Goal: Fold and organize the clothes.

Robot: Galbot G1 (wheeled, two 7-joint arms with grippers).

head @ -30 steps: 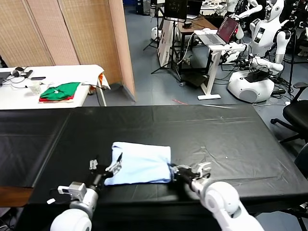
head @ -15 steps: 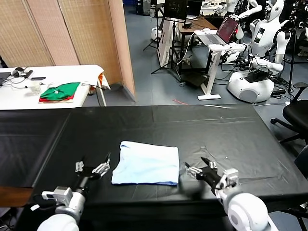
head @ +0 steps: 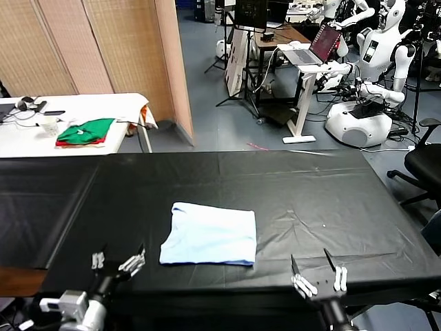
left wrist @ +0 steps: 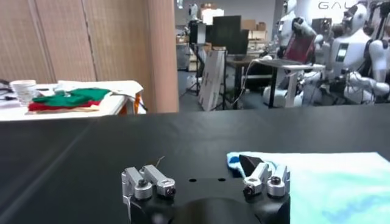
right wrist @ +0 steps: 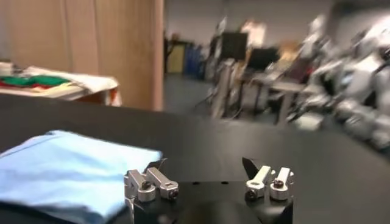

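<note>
Both sets of jaws are spread apart on my end, nothing in them. My left gripper [head: 116, 262] sits at the near edge of the black counter [head: 310, 186], just off the shirt's left side, and my right gripper [head: 319, 278] is at the near edge too, off to its right. The light-blue T-shirt [head: 210, 234] lies folded flat between them, touching neither.

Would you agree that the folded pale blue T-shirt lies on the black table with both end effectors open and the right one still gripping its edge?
Not quite. The right end effector grips nothing; it is open and apart from the folded pale blue T-shirt, as the head view shows. The shirt does lie on the black table, and the left end effector is open.
</note>
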